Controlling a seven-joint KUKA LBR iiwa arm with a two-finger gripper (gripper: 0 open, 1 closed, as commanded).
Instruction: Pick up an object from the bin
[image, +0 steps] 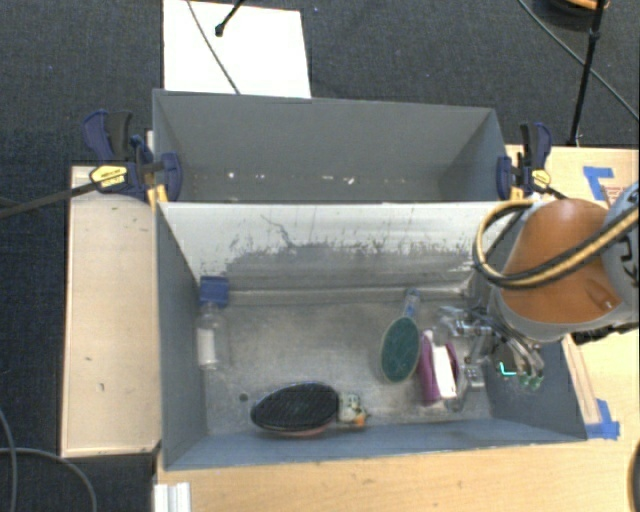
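We are hovering the gripper (470, 360) beside the purple tool (432, 368), likely mid-approach, unable to tell whether the claw is apart; next needs centring and closing.

magenta-and-white oblong item (436, 370); lying flat on the bin (320, 335) floor, right side, close to front wall; long axis roughly front-to-back; dark green oval brush (400, 350) just beside it, view's left
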